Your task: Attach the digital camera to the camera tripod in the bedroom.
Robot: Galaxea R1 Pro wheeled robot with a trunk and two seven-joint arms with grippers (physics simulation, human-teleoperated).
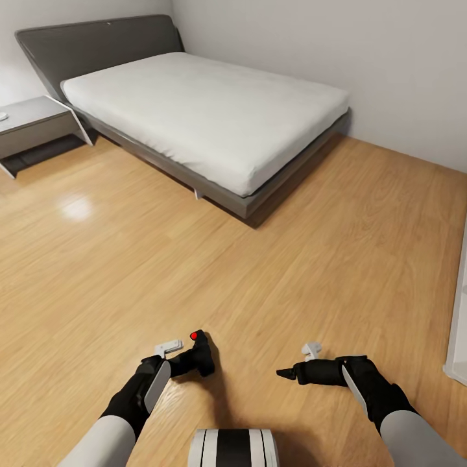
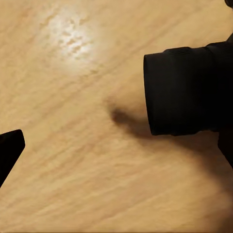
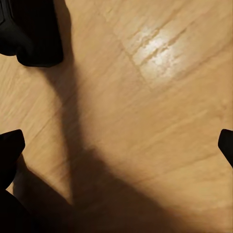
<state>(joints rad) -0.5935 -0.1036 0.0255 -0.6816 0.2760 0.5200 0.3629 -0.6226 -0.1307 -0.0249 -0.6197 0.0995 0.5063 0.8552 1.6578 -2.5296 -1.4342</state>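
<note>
The digital camera (image 1: 200, 353), black with a red button on top, hangs just above the light wood floor at the tip of my left gripper (image 1: 185, 362), which is wide open. In the left wrist view its round lens barrel (image 2: 187, 90) sits close against one side of the gripper (image 2: 116, 145), and one fingertip (image 2: 9, 150) shows at the far edge. My right gripper (image 1: 292, 371) is open and holds nothing; its fingertips (image 3: 9, 150) stand wide apart over bare floor. The right wrist view also catches the digital camera (image 3: 29, 39). The camera tripod is out of view.
A grey-framed bed (image 1: 214, 194) with a white mattress fills the far middle of the bedroom. A low grey nightstand (image 1: 32, 123) stands at the far left. A white furniture edge (image 1: 457, 324) runs along the right side. Open wood floor (image 1: 194, 259) lies ahead.
</note>
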